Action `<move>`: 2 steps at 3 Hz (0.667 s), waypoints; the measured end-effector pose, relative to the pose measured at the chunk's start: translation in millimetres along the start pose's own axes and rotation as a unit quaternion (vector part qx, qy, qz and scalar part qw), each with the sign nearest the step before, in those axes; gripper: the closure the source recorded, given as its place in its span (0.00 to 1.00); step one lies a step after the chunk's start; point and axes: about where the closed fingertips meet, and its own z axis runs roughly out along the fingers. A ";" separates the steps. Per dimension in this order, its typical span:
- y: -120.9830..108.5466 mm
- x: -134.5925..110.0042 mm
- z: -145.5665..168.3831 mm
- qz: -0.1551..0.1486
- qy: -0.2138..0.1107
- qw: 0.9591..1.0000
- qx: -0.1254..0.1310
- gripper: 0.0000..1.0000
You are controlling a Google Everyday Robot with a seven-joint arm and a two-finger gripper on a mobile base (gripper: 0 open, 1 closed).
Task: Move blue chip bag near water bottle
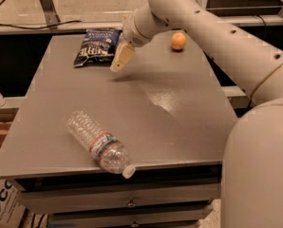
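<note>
The blue chip bag (97, 47) lies flat at the back left of the grey table (179, 103), its white lettering facing up. The water bottle (99, 144) lies on its side near the front edge, its white cap pointing front right. My gripper (121, 59) hangs from the white arm just right of the chip bag, above the table, with its tan fingers pointing down and left. It holds nothing that I can see.
A small orange fruit (178, 41) sits at the back right of the table. Drawers (127, 201) run under the table's front edge. A cardboard box (6, 205) stands on the floor at the front left. The arm's large white body fills the right side.
</note>
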 end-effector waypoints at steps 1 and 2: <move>-8.9 -6.0 31.1 0.018 -0.006 1.000 -0.002 0.00; -14.2 -11.0 56.7 0.038 -0.012 0.999 -0.006 0.17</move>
